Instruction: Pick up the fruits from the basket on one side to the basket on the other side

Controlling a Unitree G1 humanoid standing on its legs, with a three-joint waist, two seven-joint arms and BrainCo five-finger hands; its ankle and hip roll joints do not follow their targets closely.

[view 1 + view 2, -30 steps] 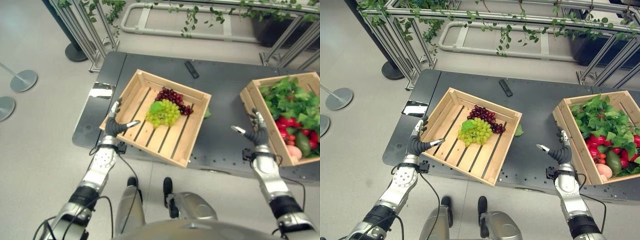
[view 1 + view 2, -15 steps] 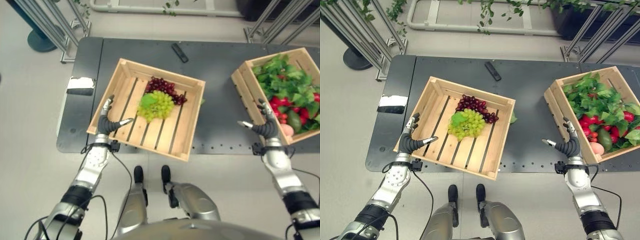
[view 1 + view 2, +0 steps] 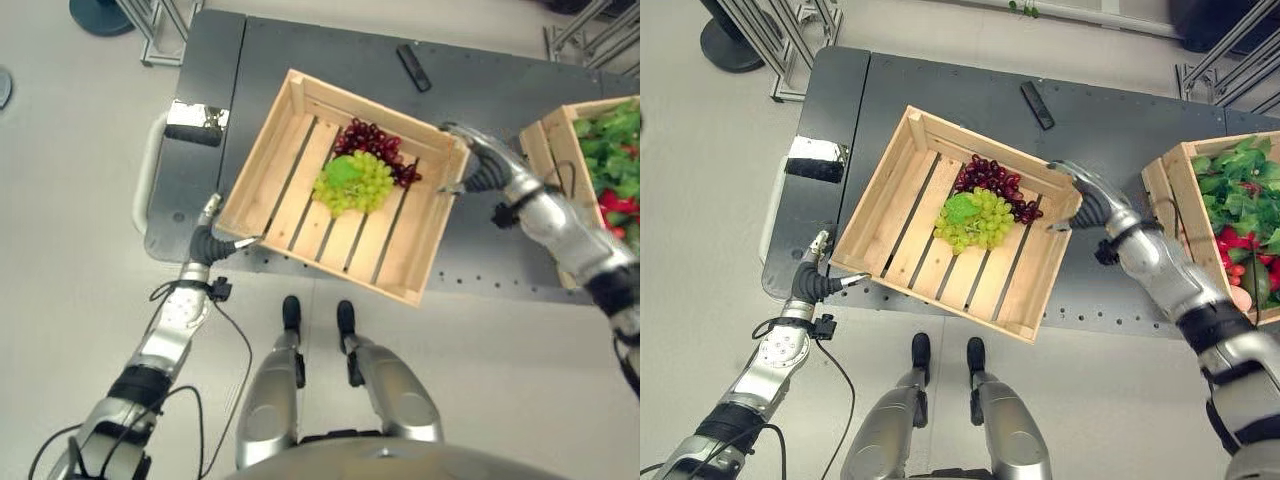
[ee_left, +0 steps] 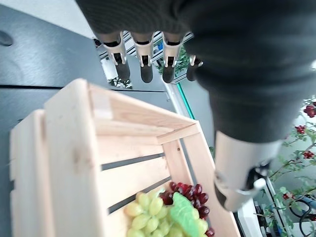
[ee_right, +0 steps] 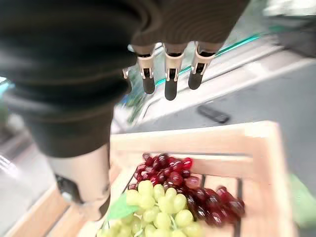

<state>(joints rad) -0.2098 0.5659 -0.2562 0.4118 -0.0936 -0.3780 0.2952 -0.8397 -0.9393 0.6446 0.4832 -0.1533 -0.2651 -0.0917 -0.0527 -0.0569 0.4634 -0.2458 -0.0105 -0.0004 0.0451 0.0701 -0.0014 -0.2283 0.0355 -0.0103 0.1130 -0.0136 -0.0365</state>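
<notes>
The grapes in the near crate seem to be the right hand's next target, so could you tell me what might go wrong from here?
1. The right hand is open over the crate's far corner rim; reaching down, its fingers could catch that wall.
2. The green grapes lie against the dark red grapes, so one grasp may drag both or shed loose berries.
3. The other crate, on the robot's right, already looks full of leaves, leaving little room to set grapes down.
</notes>
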